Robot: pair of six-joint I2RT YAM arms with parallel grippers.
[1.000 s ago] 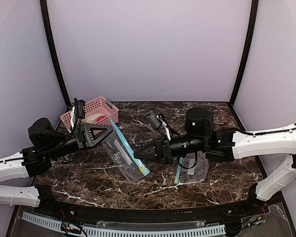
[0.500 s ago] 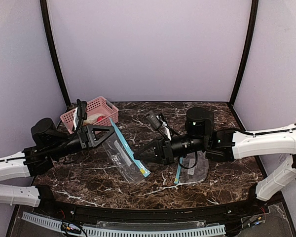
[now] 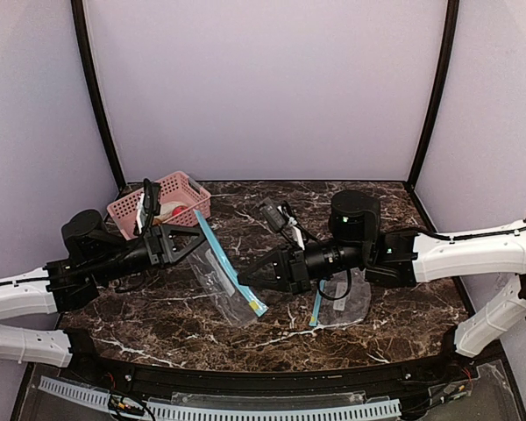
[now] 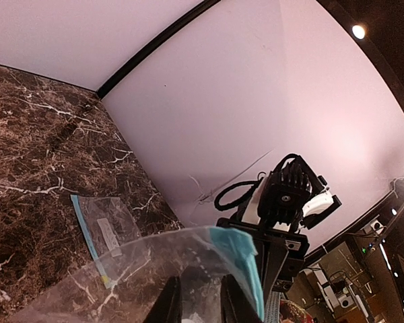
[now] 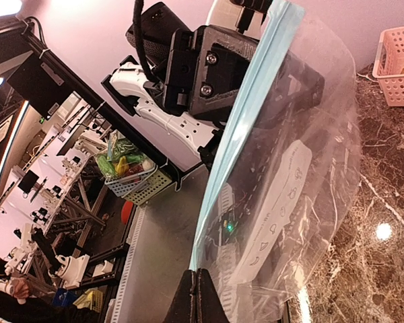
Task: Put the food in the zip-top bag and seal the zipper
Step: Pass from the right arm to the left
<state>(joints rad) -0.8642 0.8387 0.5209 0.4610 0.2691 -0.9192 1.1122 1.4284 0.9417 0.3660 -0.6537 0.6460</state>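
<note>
The right pincer (image 3: 245, 278) is clenched on the low end of the zip-top bag (image 3: 221, 279); in the right wrist view its fingers meet at the bottom of the frame with the clear plastic nipped between them. From there the bag rises at a slant, its blue zipper strip (image 3: 229, 268) running along the upper edge toward the left pincer (image 3: 195, 235), which sits at the bag's high end. In the left wrist view the left fingers (image 4: 171, 304) stand a little apart with the bag's mouth and blue edge bunched over them. Whether they pinch the plastic or only bracket it, I cannot tell. The bag hangs between the two pincers, lifted off the tabletop (image 3: 149, 320), and nothing shows inside it but its printed label. The food (image 3: 170, 210) is not at either pincer. It lies in the pink basket (image 3: 172, 185) at the far left corner of the tabletop, just behind the left pincer and well apart from the right one; a red-pink ball and a whitish piece show over the rim. A second bag (image 3: 352, 303) lies flat on the tabletop under the right arm.
</note>
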